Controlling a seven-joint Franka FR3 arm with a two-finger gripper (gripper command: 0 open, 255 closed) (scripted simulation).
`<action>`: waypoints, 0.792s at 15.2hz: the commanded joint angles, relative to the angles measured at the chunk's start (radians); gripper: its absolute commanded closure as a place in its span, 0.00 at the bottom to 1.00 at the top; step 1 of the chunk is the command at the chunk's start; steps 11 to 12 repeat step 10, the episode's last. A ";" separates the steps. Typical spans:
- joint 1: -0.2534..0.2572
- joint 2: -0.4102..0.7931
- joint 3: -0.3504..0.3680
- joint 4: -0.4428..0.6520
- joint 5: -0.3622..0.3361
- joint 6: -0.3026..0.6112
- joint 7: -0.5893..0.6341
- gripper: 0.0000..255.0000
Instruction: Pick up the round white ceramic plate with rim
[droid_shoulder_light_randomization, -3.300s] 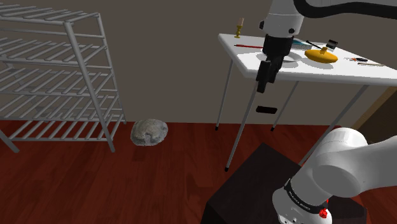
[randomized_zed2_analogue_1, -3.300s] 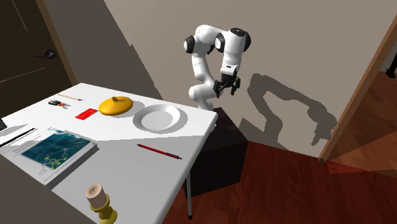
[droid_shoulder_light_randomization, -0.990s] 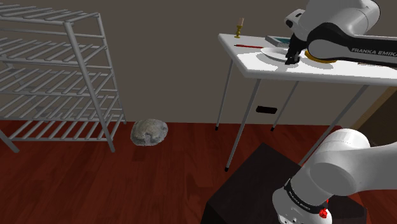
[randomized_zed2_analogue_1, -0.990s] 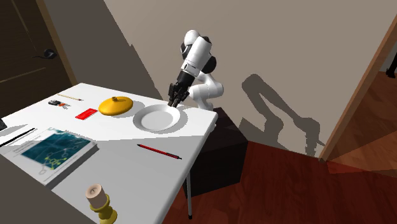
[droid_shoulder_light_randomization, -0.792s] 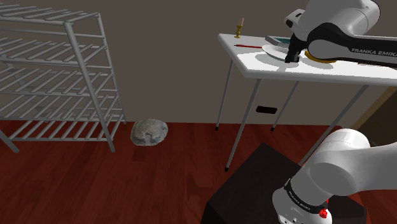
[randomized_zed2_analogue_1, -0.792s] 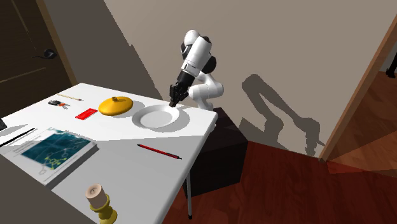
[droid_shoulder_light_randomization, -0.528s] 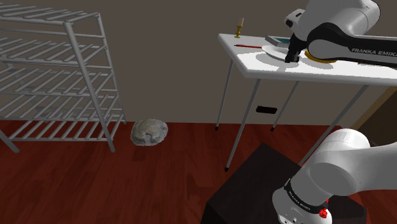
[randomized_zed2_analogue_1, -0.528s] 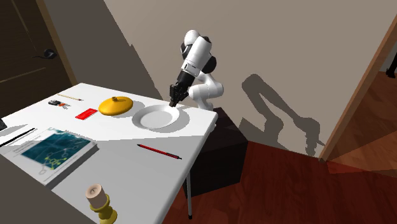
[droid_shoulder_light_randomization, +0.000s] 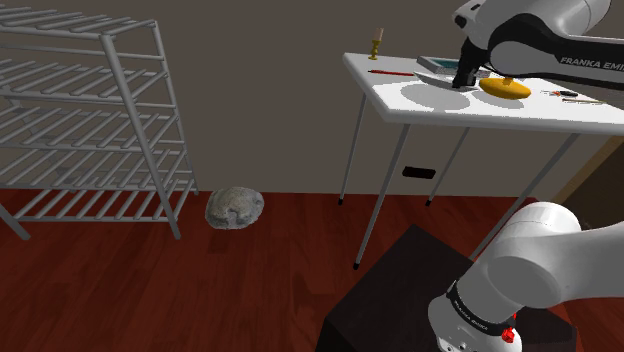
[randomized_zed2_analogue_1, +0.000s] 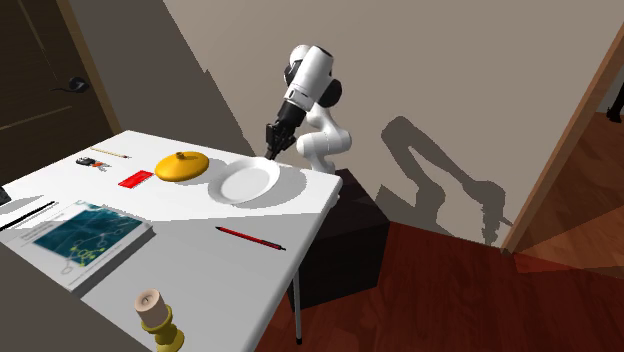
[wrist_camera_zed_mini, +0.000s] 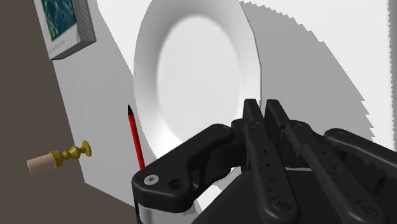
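Observation:
The round white plate (randomized_zed2_analogue_1: 245, 182) hangs tilted just above the white table (randomized_zed2_analogue_1: 200, 240), casting a shadow on it. My black gripper (randomized_zed2_analogue_1: 270, 152) is shut on the plate's rim at the edge nearest the arm. In the wrist view the fingers meet over the rim of the plate (wrist_camera_zed_mini: 197, 70), at the gripper (wrist_camera_zed_mini: 262, 109). From the shoulder view the plate (droid_shoulder_light_randomization: 438, 72) is raised near the gripper (droid_shoulder_light_randomization: 464, 78), with its shadow on the table (droid_shoulder_light_randomization: 480, 112) below.
On the table lie an orange domed thing (randomized_zed2_analogue_1: 182, 166), a red card (randomized_zed2_analogue_1: 134, 179), a red pen (randomized_zed2_analogue_1: 250, 238), a book (randomized_zed2_analogue_1: 80, 232) and a candlestick (randomized_zed2_analogue_1: 155, 315). A metal rack (droid_shoulder_light_randomization: 90, 110) and a grey stone (droid_shoulder_light_randomization: 235, 207) stand on the wooden floor.
The fingers closed on the plate's rim, then the hand rose; the plate has left the table and tilts up at the gripped edge.

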 joint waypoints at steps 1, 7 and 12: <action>0.004 0.007 0.005 0.031 0.011 -0.021 -0.014 1.00; 0.015 0.031 0.021 0.120 0.039 -0.078 -0.050 1.00; 0.017 0.036 0.023 0.138 0.044 -0.089 -0.056 1.00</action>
